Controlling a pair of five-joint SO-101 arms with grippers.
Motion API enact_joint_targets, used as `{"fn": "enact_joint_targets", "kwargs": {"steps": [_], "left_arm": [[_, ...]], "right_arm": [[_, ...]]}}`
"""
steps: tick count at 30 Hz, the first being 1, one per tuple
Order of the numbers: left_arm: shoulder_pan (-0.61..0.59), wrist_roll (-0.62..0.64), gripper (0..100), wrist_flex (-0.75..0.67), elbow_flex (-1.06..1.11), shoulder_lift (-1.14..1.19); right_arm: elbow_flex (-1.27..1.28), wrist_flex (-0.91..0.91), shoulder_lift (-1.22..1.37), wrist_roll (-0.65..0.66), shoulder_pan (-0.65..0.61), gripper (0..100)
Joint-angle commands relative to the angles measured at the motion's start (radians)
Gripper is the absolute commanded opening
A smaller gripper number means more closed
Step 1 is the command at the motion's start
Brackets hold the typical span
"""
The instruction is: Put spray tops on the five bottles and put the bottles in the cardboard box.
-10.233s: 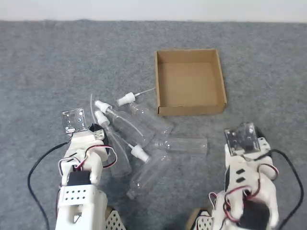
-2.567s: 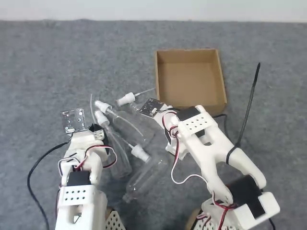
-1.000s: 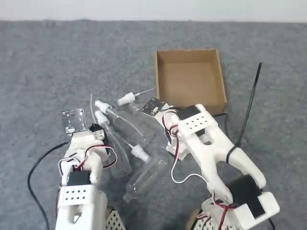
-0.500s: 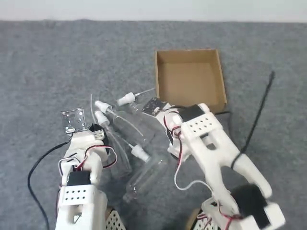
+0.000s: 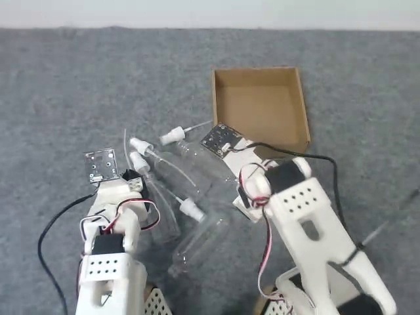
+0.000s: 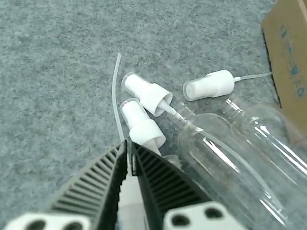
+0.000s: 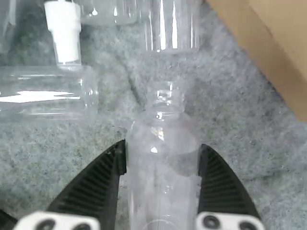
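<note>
My right gripper (image 7: 163, 165) is shut on a clear open-necked bottle (image 7: 163, 139), held just above the carpet, its neck towards another bottle's base (image 7: 172, 24). In the high view the right arm (image 5: 292, 197) stands just in front of the cardboard box (image 5: 260, 111), which holds nothing. My left gripper (image 6: 128, 148) is shut with nothing in it, tips close to a white spray top (image 6: 141, 127). Two more spray tops (image 6: 146, 93) (image 6: 208, 85) lie beyond it. Clear bottles (image 5: 203, 164) (image 5: 200, 239) lie in a loose heap between the arms.
Grey carpet covers the table. A thin white dip tube (image 6: 115, 91) lies beside the spray tops. No bottle carries a spray top (image 7: 62, 24) on its neck. Open carpet lies left of and behind the box.
The right arm has reached down and to the left and closed its gripper on the bottle. The left arm and the heap of bottles have stayed put.
</note>
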Motion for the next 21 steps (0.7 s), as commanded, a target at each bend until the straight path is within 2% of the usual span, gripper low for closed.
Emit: {"fn": "enact_joint_targets", "kwargs": {"steps": [1,21], "left_arm": [[0.0,-0.006,1,0.002,-0.015,-0.017],[0.009,-0.005,1,0.002,-0.015,-0.017]], "right_arm": [[0.008,-0.007,-0.128,-0.02,-0.007,11.5],[0.307,-0.317,-0.456,-0.021,-0.002,11.5]]}}
